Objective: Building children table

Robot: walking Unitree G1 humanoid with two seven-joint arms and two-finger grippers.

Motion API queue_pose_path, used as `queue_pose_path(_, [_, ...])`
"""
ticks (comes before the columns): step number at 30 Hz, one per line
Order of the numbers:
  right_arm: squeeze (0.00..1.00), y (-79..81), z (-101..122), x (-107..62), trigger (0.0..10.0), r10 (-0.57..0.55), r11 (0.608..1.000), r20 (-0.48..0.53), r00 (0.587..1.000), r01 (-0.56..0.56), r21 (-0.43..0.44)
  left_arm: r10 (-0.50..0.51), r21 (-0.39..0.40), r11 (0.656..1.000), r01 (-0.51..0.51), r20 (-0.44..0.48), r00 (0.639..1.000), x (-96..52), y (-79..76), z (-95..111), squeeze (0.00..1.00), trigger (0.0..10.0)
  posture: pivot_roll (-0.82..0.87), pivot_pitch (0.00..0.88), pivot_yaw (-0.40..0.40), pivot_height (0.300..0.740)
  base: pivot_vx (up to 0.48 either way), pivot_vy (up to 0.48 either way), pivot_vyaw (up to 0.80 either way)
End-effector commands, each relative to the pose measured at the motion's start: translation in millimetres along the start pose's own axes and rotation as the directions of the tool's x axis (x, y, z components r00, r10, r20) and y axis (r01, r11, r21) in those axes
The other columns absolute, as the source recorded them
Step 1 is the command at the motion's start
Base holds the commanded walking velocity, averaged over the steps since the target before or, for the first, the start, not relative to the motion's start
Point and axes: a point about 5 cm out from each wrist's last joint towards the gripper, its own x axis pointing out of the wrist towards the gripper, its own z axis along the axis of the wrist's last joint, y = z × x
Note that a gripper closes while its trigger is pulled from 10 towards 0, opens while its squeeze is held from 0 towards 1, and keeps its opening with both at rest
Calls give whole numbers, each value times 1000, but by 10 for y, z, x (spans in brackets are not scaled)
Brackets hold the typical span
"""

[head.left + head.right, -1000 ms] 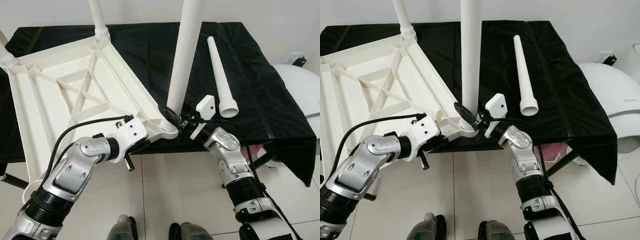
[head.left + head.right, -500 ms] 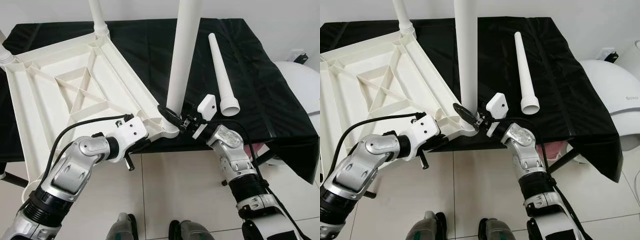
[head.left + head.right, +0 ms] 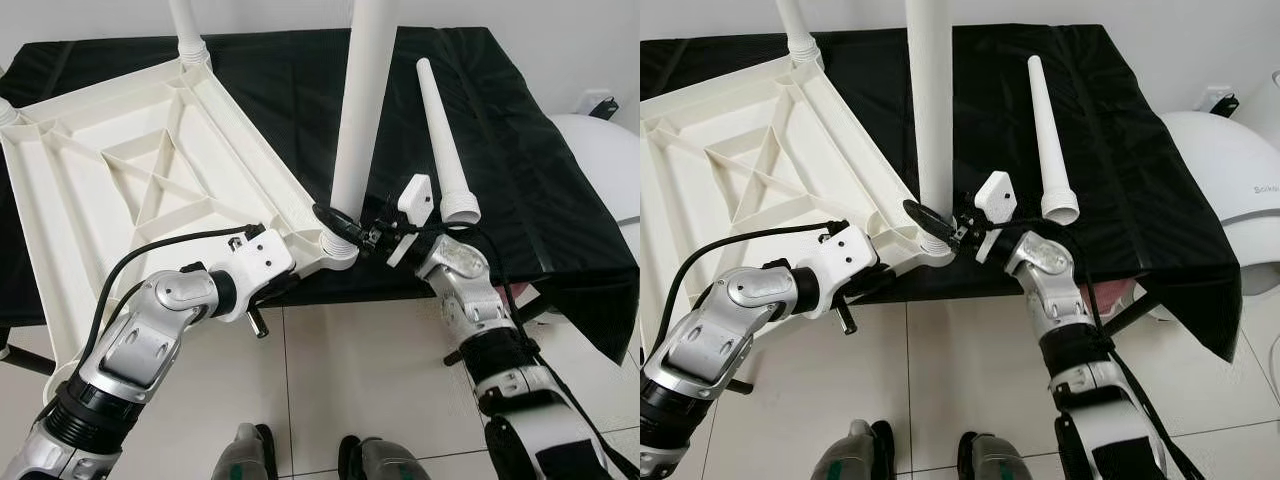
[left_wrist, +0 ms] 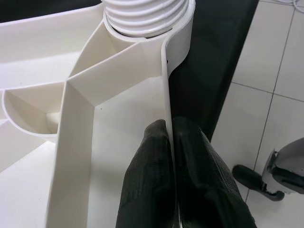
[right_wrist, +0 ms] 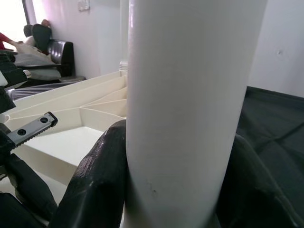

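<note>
Head cameras peer steeply down over the upturned tabletop (image 3: 150, 190) and black cloth (image 3: 520, 170), sharing the corner socket near the middle of the view, where the left wrist camera hugs the rim (image 4: 166, 85) and the right one faces the standing leg (image 5: 190, 109) close up.

Both arms are silver metal with ribbed black cuffs. White plastic housings cap each wrist, and a black cable (image 3: 150, 258) loops along the left arm (image 3: 140, 345). The fingers (image 4: 156, 185) are matte black, textured rubber. Grey-green feet (image 3: 245, 455) show below.
</note>
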Motion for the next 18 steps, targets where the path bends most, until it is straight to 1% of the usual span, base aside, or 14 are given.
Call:
queue_pose_path(1, [0, -36, -236, -152, 10000, -25, 996, -116, 993, 35, 83, -4, -5, 1000, 4, -38, 999, -29, -7, -61, 0, 10000, -2, 221, -5, 740, 0, 0, 0])
queue_pose_path(2, [0, -36, -236, -152, 10000, -25, 996, -116, 993, 35, 83, -4, -5, 1000, 4, -38, 999, -29, -7, -61, 0, 10000, -2, 221, -5, 740, 0, 0, 0])
queue_pose_path(5, [0, -32, -228, -139, 10000, 31, 996, -127, 991, -20, 88, -5, -7, 1000, 5, -38, 999, -34, -8, -58, 0, 10000, -1, 223, -5, 740, 0, 0, 0])
queue_pose_path(8, [0, -29, -225, -136, 10000, 43, 996, -127, 991, -31, 88, -5, -7, 1000, 5, -38, 999, -35, -7, -58, 0, 10000, -1, 223, -5, 740, 0, 0, 0])
queue_pose_path(11, [0, 5, -215, -127, 10000, 99, 992, -133, 986, -88, 88, -4, -7, 1000, 4, -38, 999, -39, -7, -52, 0, 10000, 1, 224, -6, 740, 0, 0, 0])
queue_pose_path(18, [0, 34, -228, -143, 10000, 126, 990, -137, 983, -116, 82, -4, -9, 1000, 4, -38, 999, -40, -9, -50, 0, 10000, -1, 220, -5, 740, 0, 0, 0])
